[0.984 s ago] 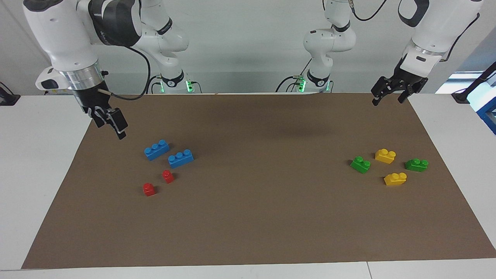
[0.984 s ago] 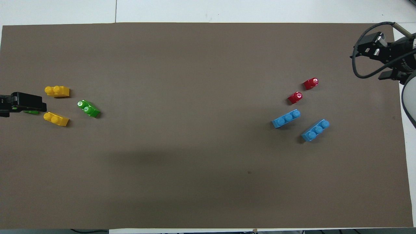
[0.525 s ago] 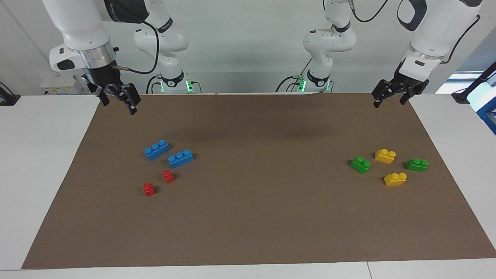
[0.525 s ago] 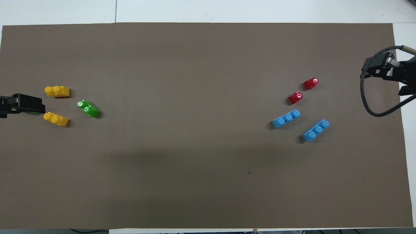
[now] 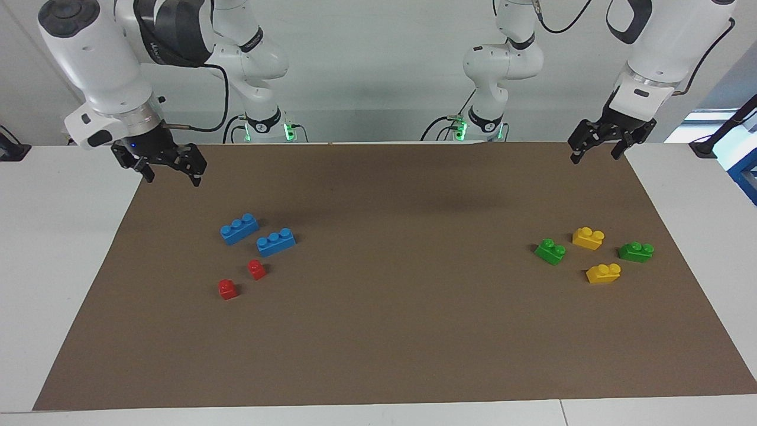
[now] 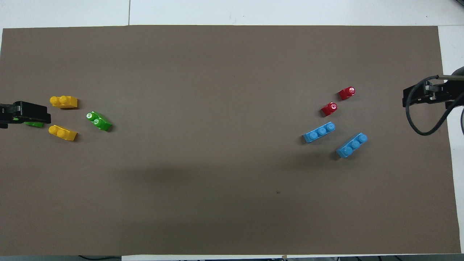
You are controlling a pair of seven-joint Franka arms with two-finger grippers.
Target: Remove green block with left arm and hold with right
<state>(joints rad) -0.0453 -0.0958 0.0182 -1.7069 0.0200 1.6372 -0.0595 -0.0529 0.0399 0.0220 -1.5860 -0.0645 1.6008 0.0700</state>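
The green block (image 5: pixel 550 251) (image 6: pixel 98 121), a bright two-stud brick, sits on the brown mat (image 5: pixel 402 331) toward the left arm's end, in a cluster of bricks. My left gripper (image 5: pixel 594 155) (image 6: pixel 32 113) hangs open and empty over the mat's edge at that end, apart from the block. In the overhead view it covers part of a darker green brick (image 6: pixel 35 124). My right gripper (image 5: pixel 171 176) (image 6: pixel 417 98) hangs open and empty over the mat's edge at the right arm's end.
Two yellow bricks (image 5: pixel 588 237) (image 5: pixel 603 273) and the darker green brick (image 5: pixel 636 251) lie around the green block. Two blue three-stud bricks (image 5: pixel 239 228) (image 5: pixel 275 242) and two small red bricks (image 5: pixel 256 269) (image 5: pixel 227 289) lie toward the right arm's end.
My right arm has swung and turned its wrist; the gripper now hangs level over the mat's edge. My left gripper has barely shifted. No brick has moved.
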